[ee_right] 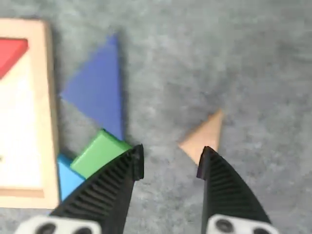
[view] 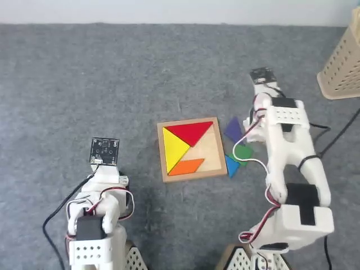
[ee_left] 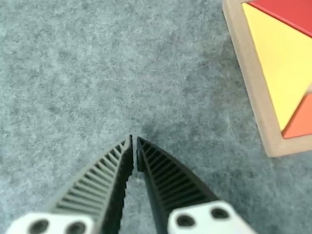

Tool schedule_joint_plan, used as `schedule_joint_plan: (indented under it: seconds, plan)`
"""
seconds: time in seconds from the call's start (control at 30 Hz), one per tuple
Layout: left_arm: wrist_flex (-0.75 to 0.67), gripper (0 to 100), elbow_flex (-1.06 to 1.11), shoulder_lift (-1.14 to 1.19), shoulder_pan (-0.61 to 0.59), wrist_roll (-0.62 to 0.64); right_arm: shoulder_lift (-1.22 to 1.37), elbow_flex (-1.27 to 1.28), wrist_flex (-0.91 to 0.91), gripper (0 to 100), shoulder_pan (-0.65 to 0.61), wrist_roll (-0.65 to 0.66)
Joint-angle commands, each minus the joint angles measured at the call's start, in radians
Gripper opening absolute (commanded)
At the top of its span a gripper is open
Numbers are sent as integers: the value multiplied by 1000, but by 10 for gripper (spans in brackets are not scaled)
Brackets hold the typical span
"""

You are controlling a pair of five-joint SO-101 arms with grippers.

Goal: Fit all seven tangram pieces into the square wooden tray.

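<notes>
Tray [view: 161, 152] is laid flat on the carpet [view: 84, 84] between the two arms, where either can be brought over it, and it is judged partly filled. The red triangle [view: 190, 133] and yellow triangle [view: 173, 149], the largest pieces, are seated against its far and left sides, and the orange piece [view: 187, 166] is laid along its near edge; bare wood is left toward the right. Four pieces are kept outside, gathered off the tray's right side within the right arm's [view: 287, 146] reach. The purple triangle [view: 233, 129] is nearest the far corner, the green square [view: 243, 151] is touched to its tip, and the blue triangle [view: 231, 165] is tucked just beside the rim. The tan triangle [ee_right: 204, 135] is set apart from these, farther from the tray. The right arm is stretched forward over the loose pieces with its wrist turned down. The right gripper [ee_right: 170, 158] is spread wide and held low, one finger by the green square and the other at the tan triangle's near corner, so that piece is judged the likelier target. The left arm [view: 101, 208] is folded back, apparently parked out of the way. The left gripper [ee_left: 135, 144] is closed on nothing and aimed at bare carpet near the tray's left rim.
</notes>
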Motion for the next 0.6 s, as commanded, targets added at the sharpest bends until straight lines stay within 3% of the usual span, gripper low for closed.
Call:
schedule_joint_plan:
  seconds: [0.0, 0.27, 0.57]
  plan:
    - [6, 17, -10, -18, 3, -3, -70, -8, 2, 188, 51, 17]
    - [6, 17, -10, -18, 3, -3, 79, -68, 10, 252, 61, 17]
    - [6, 17, -10, -18, 3, -3, 148, -83, 7, 194, 67, 11]
